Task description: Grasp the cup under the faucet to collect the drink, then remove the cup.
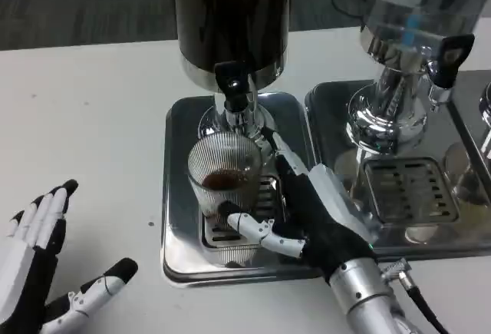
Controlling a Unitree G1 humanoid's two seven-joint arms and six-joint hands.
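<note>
A ribbed clear glass cup (225, 174) stands on the drip grate of a steel tray (178, 196), right under the black faucet (232, 81) of a dark drink dispenser (232, 19). A little brown drink lies in the cup's bottom. My right hand (311, 211) wraps the cup from its right side, thumb across the front near the base and fingers behind it. My left hand (38, 272) hovers over the white table at the lower left, fingers spread and holding nothing.
A second dispenser (406, 50) with a clear tank and black tap stands at the right on its own steel tray (406, 188) with a grate. A black cable (418, 303) runs from my right wrist. White table (84, 134) lies to the left of the trays.
</note>
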